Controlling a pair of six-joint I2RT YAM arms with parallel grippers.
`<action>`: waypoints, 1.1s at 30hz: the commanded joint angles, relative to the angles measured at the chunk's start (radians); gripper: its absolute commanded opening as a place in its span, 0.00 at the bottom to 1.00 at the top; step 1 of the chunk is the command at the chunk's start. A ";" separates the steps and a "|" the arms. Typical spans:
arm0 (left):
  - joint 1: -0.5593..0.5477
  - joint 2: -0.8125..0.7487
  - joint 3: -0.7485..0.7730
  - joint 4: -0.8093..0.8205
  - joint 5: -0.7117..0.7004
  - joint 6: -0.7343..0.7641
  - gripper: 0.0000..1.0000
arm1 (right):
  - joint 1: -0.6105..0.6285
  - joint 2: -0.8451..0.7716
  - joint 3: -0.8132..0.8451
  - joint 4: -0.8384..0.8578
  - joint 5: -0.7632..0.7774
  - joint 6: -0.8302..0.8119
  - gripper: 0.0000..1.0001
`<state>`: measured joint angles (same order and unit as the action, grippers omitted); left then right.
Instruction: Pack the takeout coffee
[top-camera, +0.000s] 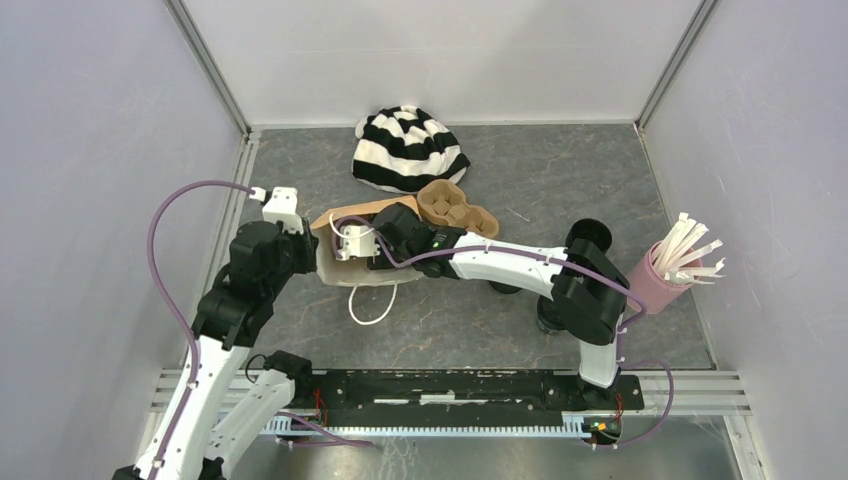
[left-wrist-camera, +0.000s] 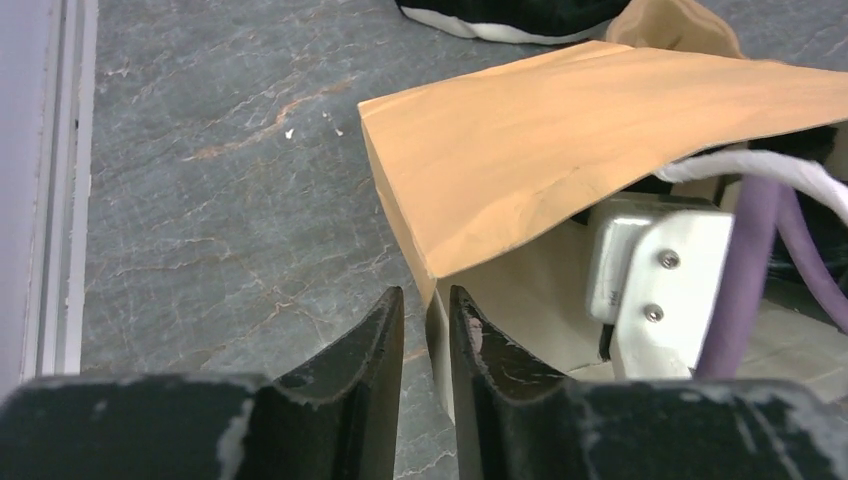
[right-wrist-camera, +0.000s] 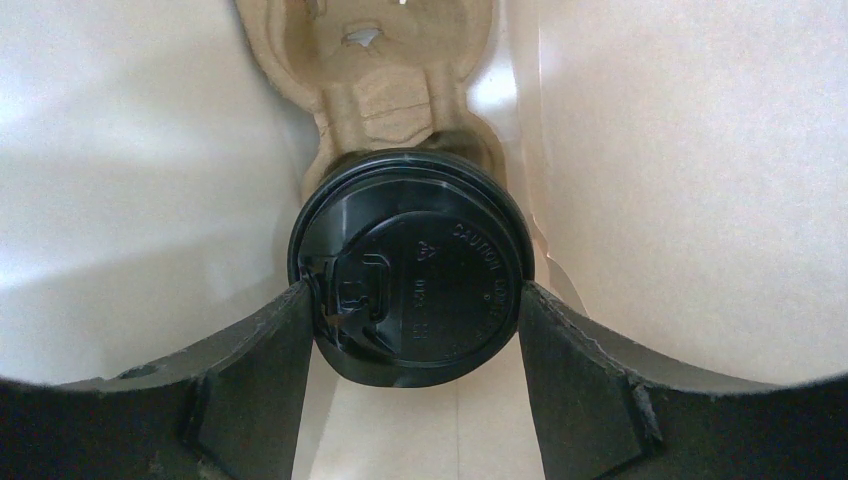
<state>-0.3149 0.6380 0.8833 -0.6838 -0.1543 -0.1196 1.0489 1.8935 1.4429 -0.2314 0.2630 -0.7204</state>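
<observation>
Item: my left gripper (left-wrist-camera: 425, 330), jaws slightly parted astride the rim of the brown paper bag (left-wrist-camera: 560, 130); inside the bag, cardboard carrier (right-wrist-camera: 385, 95) and one lidded black coffee cup (right-wrist-camera: 410, 265) at its near pocket, clasped by my right gripper (right-wrist-camera: 415, 305); far right, pink cup (top-camera: 655, 282) holding white sticks (top-camera: 692, 250).

Right pincer (right-wrist-camera: 412, 300) grips the lidded coffee cup (right-wrist-camera: 420, 250) in the carrier (right-wrist-camera: 385, 100).

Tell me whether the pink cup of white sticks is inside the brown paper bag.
No, the pink cup stands on the table, well apart from the bag.
</observation>
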 joint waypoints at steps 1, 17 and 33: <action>-0.004 0.044 0.056 -0.041 -0.057 -0.032 0.28 | -0.007 -0.019 0.019 0.026 -0.043 0.039 0.59; -0.006 0.152 0.139 -0.148 -0.052 -0.137 0.45 | -0.022 -0.038 0.025 0.006 -0.099 0.075 0.59; -0.006 0.201 0.168 -0.200 0.008 -0.193 0.02 | -0.027 -0.078 0.012 -0.035 -0.118 -0.015 0.60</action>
<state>-0.3176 0.8597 1.0039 -0.8635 -0.1883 -0.2520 1.0267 1.8690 1.4429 -0.2504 0.1791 -0.6926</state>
